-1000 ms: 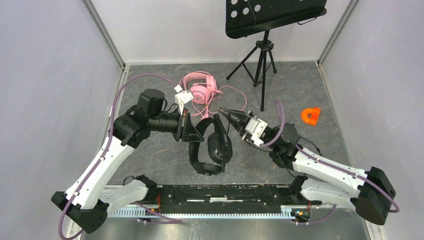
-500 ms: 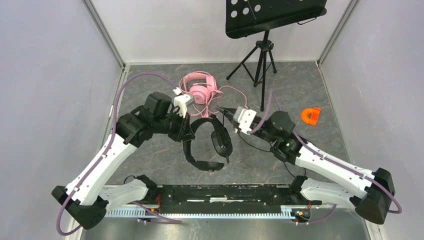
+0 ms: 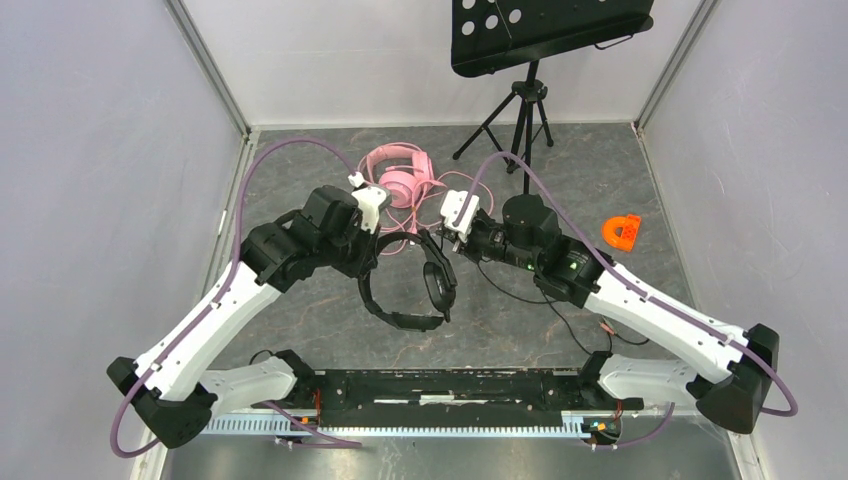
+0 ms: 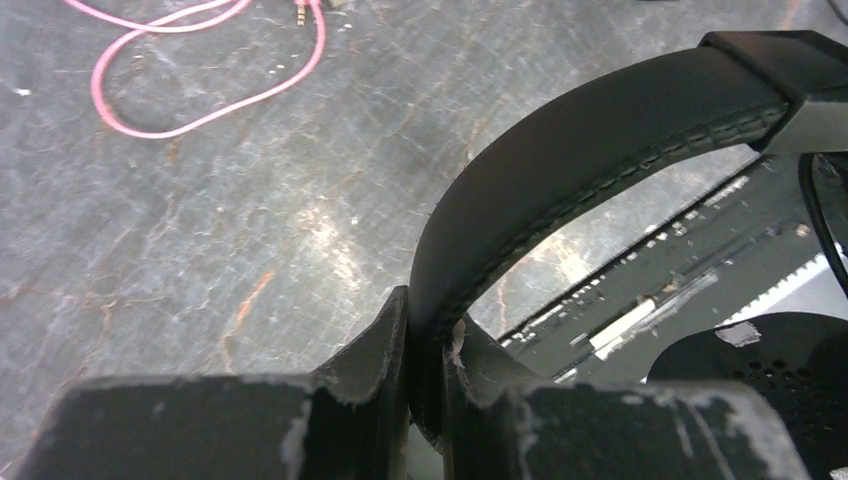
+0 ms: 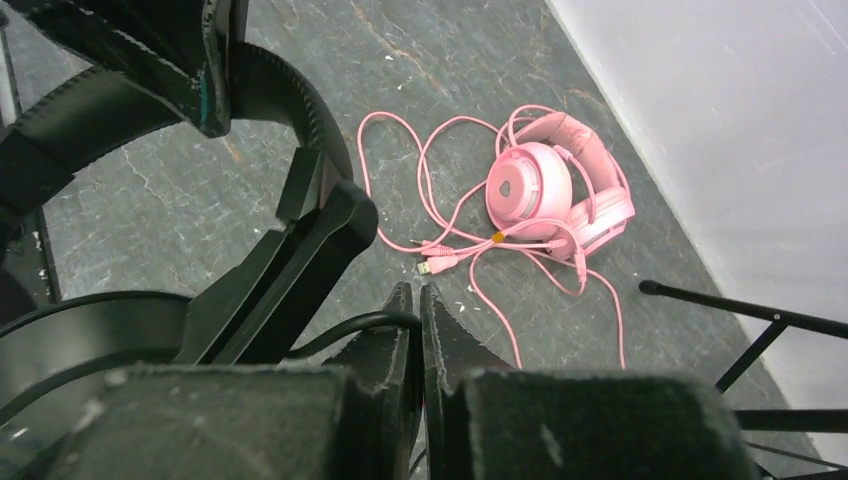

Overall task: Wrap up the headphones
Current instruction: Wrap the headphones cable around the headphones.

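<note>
The black headphones [image 3: 415, 290] hang above the middle of the floor. My left gripper [image 3: 372, 247] is shut on their padded headband [image 4: 600, 140], which runs up between the jaws [image 4: 428, 305]. My right gripper [image 3: 436, 237] is just right of the headband, shut on the thin black cable [image 5: 350, 328], which enters between the closed fingertips [image 5: 416, 290]. The cable trails down to the floor on the right [image 3: 560, 320]. The pink headphones [image 3: 400, 175] lie at the back with their long pink cable looped loosely around them [image 5: 470, 250]; they also show in the right wrist view [image 5: 555, 190].
A black music stand on a tripod [image 3: 522, 110] stands at the back right. A small orange plastic piece [image 3: 621, 231] lies at the right. White walls close in the grey floor on three sides. A black rail [image 3: 450, 385] runs along the near edge.
My right gripper has turned and come down a little with the black cable, up close to the headband. My left gripper has shifted the black headphones a little back and to the left.
</note>
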